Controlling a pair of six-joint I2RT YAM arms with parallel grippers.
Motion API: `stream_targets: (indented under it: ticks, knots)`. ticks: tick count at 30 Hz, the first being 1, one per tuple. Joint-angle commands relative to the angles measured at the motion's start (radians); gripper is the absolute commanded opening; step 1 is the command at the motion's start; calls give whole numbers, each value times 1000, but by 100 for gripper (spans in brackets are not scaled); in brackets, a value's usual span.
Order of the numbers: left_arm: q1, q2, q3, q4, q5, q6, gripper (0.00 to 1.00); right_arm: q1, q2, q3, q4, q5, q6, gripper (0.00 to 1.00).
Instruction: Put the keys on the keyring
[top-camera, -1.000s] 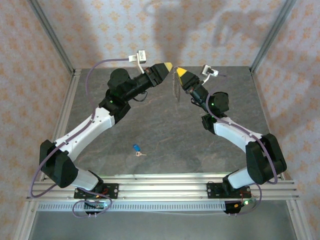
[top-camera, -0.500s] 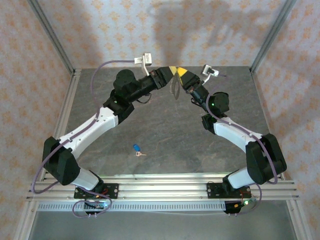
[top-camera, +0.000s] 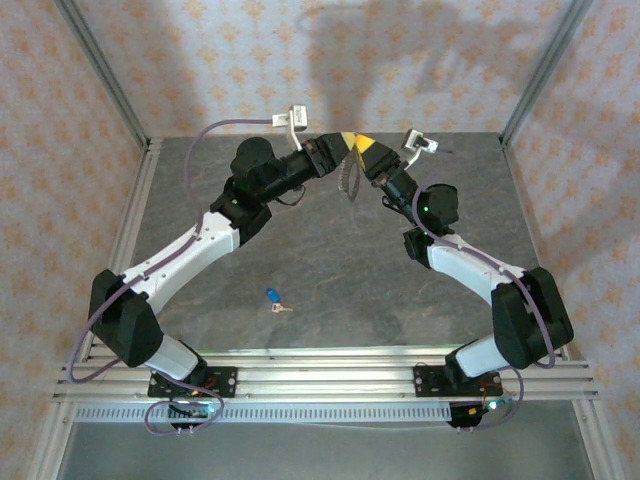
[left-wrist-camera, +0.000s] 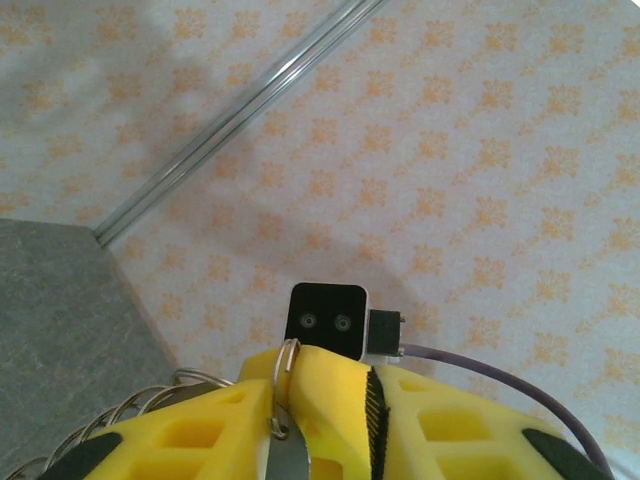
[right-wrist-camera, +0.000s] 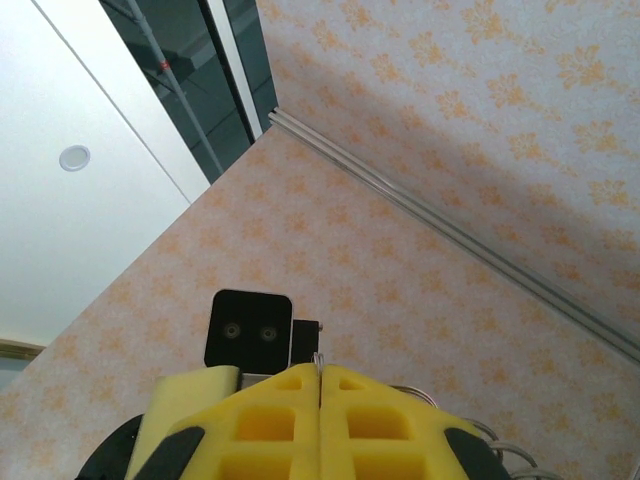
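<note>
Over the far middle of the grey surface (top-camera: 400, 290), the right gripper (top-camera: 364, 147) has its jaws pressed tight on the keyring (top-camera: 349, 180), which dangles below. The left gripper (top-camera: 345, 139) is nose to nose with it, jaws narrow, and I can't tell if they grip. The blue key (top-camera: 274, 298) lies near, left of centre.

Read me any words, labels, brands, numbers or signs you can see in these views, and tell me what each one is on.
No readable text anywhere.
Wallpaper: an orange flower pattern, no letters.
Blue-headed key: too small to show any stamp.
Black camera block: no label that I can make out.
</note>
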Motion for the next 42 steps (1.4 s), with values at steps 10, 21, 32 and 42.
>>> stream_targets:
  ticks: [10, 21, 32, 42]
  knots:
    - [-15, 21, 48, 11, 5, 40, 0, 5, -13, 10, 57, -37, 12, 0]
    - [21, -14, 61, -107, 105, 187, 0, -144, -232, -31, -377, -42, -88, 52]
    - [68, 23, 165, -279, 375, 369, 0, -191, -264, 33, -559, -250, -214, 47]
    - [70, 52, 199, -307, 448, 387, 0, -184, -264, 21, -451, -338, -167, 36]
